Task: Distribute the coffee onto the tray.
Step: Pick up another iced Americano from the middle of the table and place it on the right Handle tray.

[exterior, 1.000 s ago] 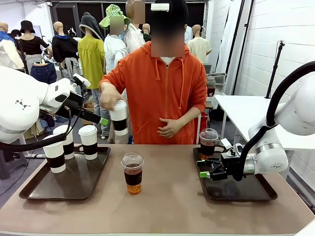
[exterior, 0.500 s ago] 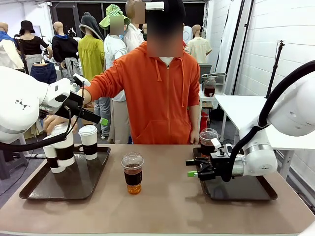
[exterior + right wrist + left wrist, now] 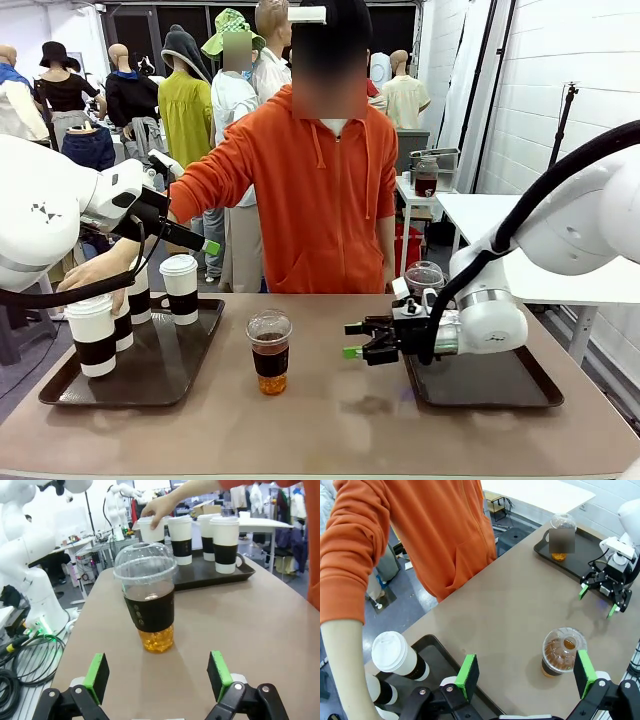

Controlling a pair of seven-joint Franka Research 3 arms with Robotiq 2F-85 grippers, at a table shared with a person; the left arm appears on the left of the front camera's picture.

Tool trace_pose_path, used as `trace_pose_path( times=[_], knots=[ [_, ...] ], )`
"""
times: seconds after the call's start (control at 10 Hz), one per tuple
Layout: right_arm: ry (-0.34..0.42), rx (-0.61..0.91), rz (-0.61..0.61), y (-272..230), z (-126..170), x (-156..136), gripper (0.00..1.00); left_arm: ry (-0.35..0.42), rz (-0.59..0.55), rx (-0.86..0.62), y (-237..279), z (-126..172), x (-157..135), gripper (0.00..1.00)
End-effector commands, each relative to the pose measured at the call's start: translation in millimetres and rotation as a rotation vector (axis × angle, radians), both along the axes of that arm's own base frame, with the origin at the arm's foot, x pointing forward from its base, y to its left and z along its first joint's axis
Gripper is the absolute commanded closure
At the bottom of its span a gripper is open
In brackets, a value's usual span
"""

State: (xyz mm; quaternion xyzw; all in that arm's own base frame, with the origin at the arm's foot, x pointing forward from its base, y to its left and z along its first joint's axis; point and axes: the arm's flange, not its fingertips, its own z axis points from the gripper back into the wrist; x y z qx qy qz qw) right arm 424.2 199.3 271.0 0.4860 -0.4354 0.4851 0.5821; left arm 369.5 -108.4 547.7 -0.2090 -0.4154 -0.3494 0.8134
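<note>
Right claw (image 3: 351,340) gapes wide and empty, aimed toward nine o'clock, straight at the upright clear cup (image 3: 269,350) on the counter (image 3: 330,420), near but untouched.

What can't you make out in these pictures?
- Front view: lower half of the clear cup on the right tray, behind the right arm.
- Front view: one white cup behind the person's forearm, a second white cup behind the nearest white cup.
- Left wrist view: that clear cup's middle is blurred.
- Right wrist view: the leftmost white cup's lid, under the person's hand.
</note>
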Motion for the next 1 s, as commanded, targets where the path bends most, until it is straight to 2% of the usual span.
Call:
trace_pose_path(
  times=[0.0,0.3,0.5,0.6,0.9],
  knots=[
    [-0.029,-0.021,0.017,25,-4,7,0.0,0.005,0.0,-0.001,1,-1,0,0.0],
    [-0.046,-0.028,0.036,47,-10,12,0.0,0.005,0.0,-0.001,1,-1,0,0.0],
    [-0.045,-0.041,0.019,43,-10,13,0.0,0.005,0.0,-0.001,1,-1,0,0.0],
    [-0.026,-0.03,0.06,43,-6,10,0.0,0.005,0.0,-0.001,1,-1,0,0.0],
    [-0.026,-0.03,0.06,43,-6,10,0.0,0.005,0.0,-0.001,1,-1,0,0.0]
  ],
)
